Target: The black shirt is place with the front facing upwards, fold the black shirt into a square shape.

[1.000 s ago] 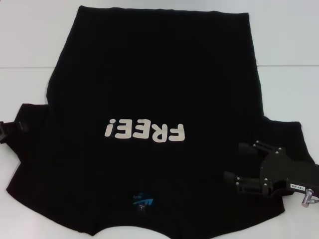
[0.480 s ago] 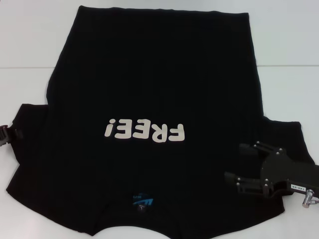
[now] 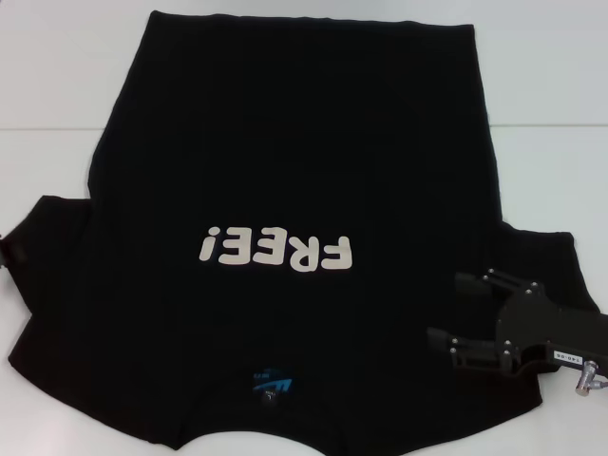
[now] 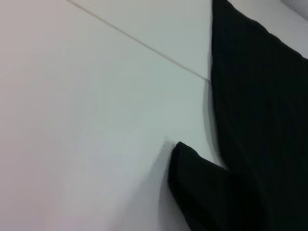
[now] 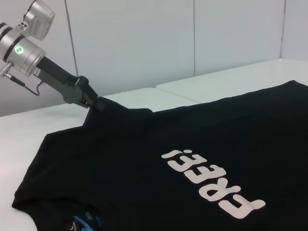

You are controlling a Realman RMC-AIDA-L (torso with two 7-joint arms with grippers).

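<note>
Left end effector [image 5: 94, 102] closed on black shirt [image 3: 294, 190] sleeve — grip unclear; right end effector [image 3: 454, 316] open, unmoved.

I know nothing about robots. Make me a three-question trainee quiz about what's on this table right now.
1. True or false: the large black cloth T-shirt lies with its white "FREE!" lettering facing up.
2. Which gripper is at the tip of a sleeve? A) left gripper B) right gripper C) neither
3. Fill in: the small blue neck label sits at the shirt's edge ______ the robot.

Key
1. True; the letters show, upside down in the head view.
2. A. In the right wrist view it meets the sleeve tip; the right gripper, fingers open, is over the other sleeve farther in.
3. Nearest; the collar end points toward the robot, the hem away.
</note>
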